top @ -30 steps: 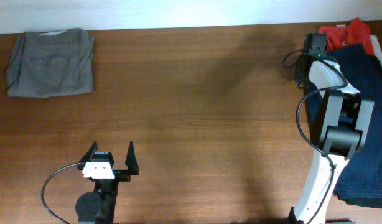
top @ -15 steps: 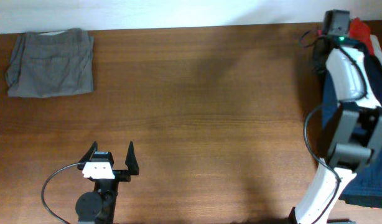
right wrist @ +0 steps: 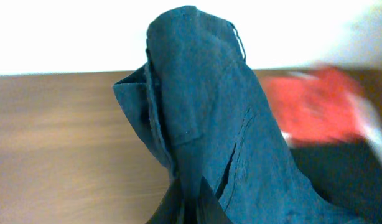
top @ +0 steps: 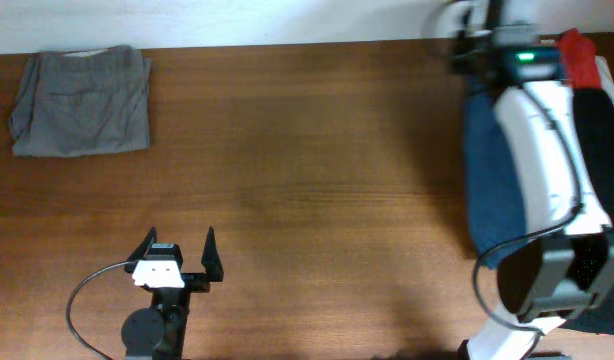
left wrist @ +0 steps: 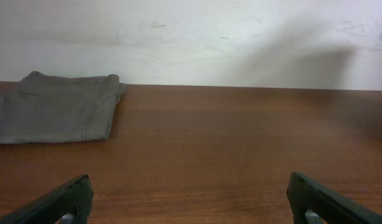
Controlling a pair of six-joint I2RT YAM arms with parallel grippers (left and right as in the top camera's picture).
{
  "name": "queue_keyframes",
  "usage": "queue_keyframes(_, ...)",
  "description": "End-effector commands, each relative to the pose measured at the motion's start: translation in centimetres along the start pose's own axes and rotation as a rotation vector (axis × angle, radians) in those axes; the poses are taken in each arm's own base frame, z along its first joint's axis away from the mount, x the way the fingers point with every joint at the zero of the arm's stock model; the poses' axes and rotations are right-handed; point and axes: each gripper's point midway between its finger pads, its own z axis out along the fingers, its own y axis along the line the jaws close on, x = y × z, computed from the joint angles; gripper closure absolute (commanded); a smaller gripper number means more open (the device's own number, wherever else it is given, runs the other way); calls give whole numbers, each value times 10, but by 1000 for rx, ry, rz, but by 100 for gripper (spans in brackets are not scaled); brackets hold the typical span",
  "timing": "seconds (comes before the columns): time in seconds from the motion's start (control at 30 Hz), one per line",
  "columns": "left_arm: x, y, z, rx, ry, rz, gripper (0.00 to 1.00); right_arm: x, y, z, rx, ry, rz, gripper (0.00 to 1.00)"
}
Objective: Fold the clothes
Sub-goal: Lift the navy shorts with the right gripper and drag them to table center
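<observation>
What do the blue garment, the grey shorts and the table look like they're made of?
Blue garment: matte woven cloth, maybe cotton or denim-like; stitched seams, soft draping folds. Grey shorts: matte light woven fabric, likely cotton; seams and creases show. Table: wood or wood-look laminate, cannot tell which; brown grain lines, slight sheen.

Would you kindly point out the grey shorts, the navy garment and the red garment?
grey shorts (top: 82,103), overhead view, middle of the folded cloth.
navy garment (right wrist: 203,124), right wrist view, middle of the lifted cloth.
red garment (right wrist: 309,106), right wrist view, centre of the blurred red patch.
</observation>
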Motion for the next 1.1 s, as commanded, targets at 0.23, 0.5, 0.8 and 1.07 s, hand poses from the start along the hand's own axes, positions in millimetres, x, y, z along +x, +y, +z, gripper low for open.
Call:
queue_keyframes(0.23,2,0,0,1,2,12,1,63,296,-102,-571,44,-282,96)
queue_keyframes(0.5,2,0,0,1,2,12,1,58,332,-125,-646,-9,-221,90)
queue_keyframes(0.8,2,0,0,1,2,12,1,41,219,-91,-343,49,-135,2)
queue_keyframes(1.07,2,0,0,1,2,12,1,112,83,-44,-212,482,59,2)
